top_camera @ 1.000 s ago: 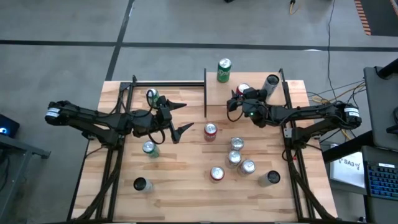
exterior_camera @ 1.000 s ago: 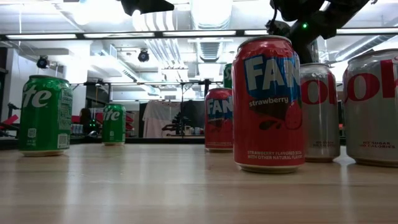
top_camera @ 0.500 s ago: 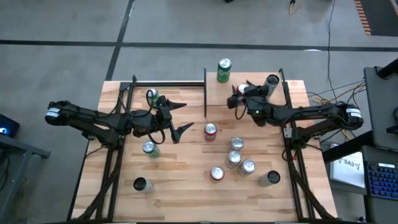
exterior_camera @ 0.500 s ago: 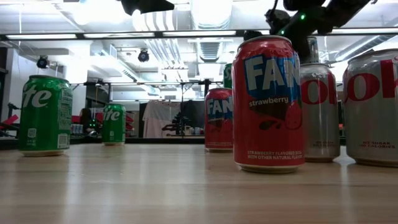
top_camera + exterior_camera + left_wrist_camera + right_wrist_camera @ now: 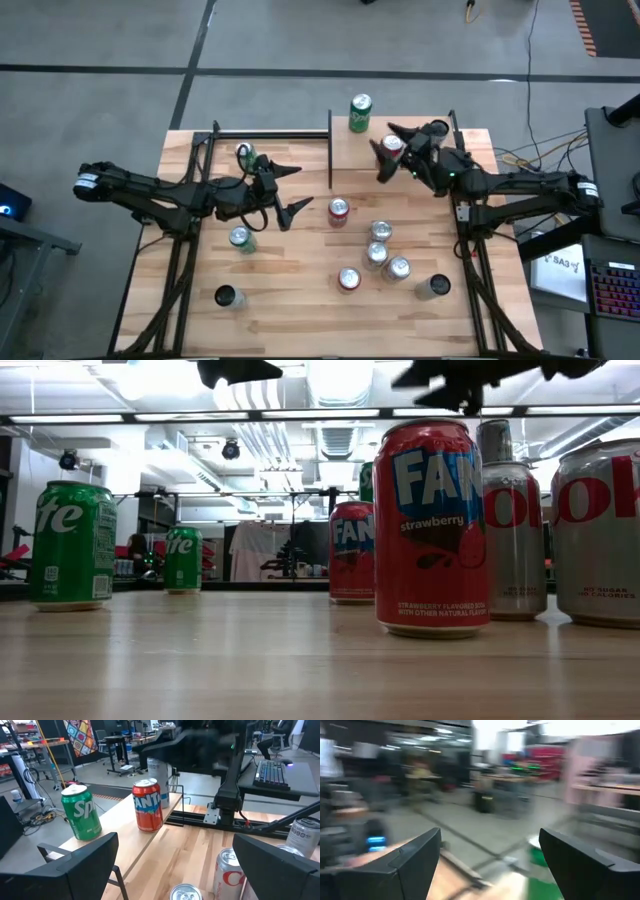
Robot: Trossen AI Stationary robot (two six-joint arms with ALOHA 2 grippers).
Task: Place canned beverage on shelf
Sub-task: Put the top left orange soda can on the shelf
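While the left gripper (image 5: 287,190) waits open mid-bench, the right gripper (image 5: 396,143) hangs open over the shelf's (image 5: 350,150) upright red can (image 5: 391,145).

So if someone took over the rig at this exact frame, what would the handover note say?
Right gripper: open, empty, raised over the shelf above the red Fanta can.
Left gripper: open, empty, waiting over the table's left half.
On the shelf: green Sprite can, the red Fanta can, a silver can.
Done: three cans stand shelved.
Left: nine cans on the tabletop, the nearest being a red can just in front of the shelf.
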